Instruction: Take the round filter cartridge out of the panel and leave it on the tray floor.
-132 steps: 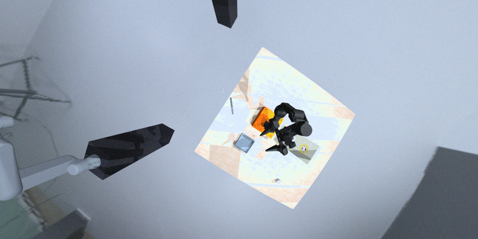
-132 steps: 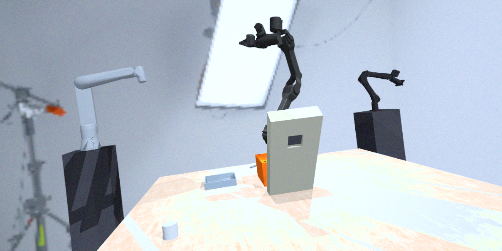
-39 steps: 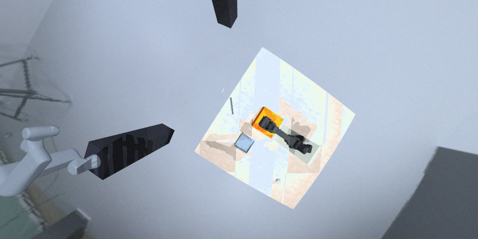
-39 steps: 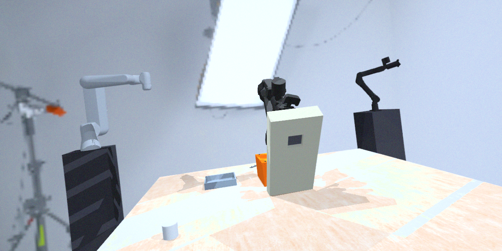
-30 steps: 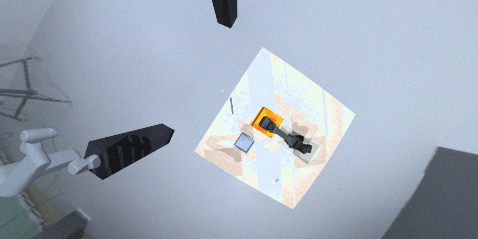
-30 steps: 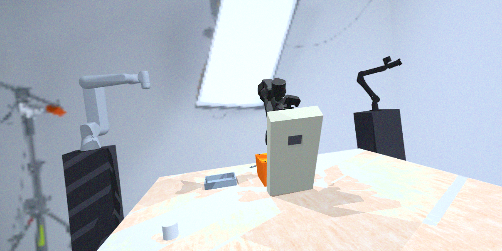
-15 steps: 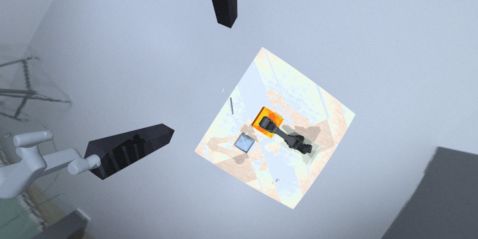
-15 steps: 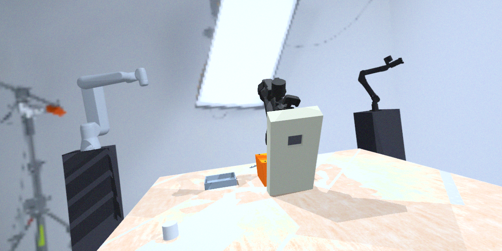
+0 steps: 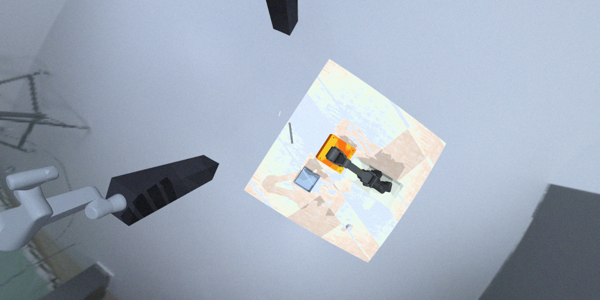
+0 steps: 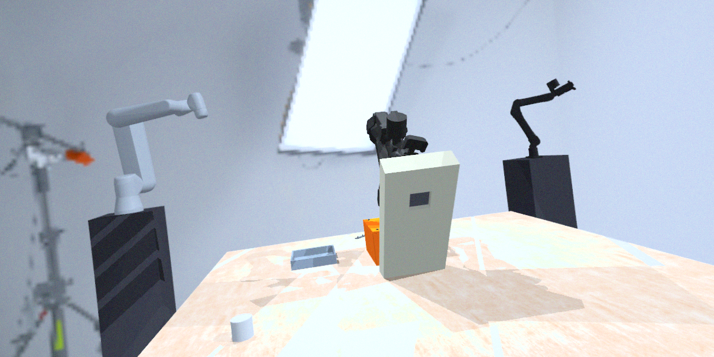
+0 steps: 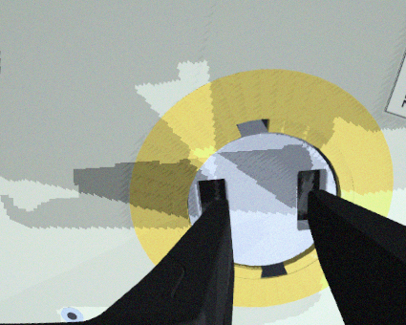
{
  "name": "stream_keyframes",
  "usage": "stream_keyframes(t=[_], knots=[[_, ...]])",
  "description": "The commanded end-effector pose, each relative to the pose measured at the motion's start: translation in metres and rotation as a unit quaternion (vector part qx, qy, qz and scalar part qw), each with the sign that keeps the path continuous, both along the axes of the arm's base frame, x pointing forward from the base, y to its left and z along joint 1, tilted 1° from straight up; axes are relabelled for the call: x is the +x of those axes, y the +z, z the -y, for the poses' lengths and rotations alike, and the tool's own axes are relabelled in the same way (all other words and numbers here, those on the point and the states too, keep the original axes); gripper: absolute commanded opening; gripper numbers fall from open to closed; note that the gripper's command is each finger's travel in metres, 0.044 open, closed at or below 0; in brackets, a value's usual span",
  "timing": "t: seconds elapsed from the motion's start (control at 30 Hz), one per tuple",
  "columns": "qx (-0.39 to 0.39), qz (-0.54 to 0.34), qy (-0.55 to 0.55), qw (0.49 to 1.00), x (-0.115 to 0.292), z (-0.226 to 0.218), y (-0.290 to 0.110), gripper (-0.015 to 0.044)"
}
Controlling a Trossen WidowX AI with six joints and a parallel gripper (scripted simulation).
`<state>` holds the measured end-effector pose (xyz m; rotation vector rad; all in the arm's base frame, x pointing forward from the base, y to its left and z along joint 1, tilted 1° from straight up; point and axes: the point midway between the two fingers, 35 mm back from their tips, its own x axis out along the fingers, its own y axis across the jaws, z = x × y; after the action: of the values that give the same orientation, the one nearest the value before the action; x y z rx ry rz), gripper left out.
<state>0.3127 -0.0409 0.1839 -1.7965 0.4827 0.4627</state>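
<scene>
The gripper [image 11: 263, 197] stood part-open, gripping nothing, its fingers just short of the cartridge [image 11: 263, 201] slots; the tray [image 9: 306, 179] lay left on the tabletop [image 9: 356, 96].

Arm [image 9: 354, 167] extended forward, gripper [image 11: 267, 201] partly parted — fingers holding nothing

Your arm [image 9: 356, 170] is matte black all over, built of blocky, rounded links with cylindrical joint housings [image 10: 397, 125]. In the wrist view, your end effector [image 11: 267, 213] shows two dark, flat-sided fingers that taper toward twelve o'clock, faintly glossy on their inner faces.
</scene>
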Motion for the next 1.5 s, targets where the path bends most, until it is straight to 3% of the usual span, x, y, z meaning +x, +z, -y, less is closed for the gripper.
stream_keyframes(t=[0.0,1.47], knots=[[0.000,-0.002,-0.002,1.000,0.0020,0.0007,-0.0025,0.0115],[0.000,-0.001,-0.002,1.000,0.0116,0.0017,-0.0086,0.0115]])
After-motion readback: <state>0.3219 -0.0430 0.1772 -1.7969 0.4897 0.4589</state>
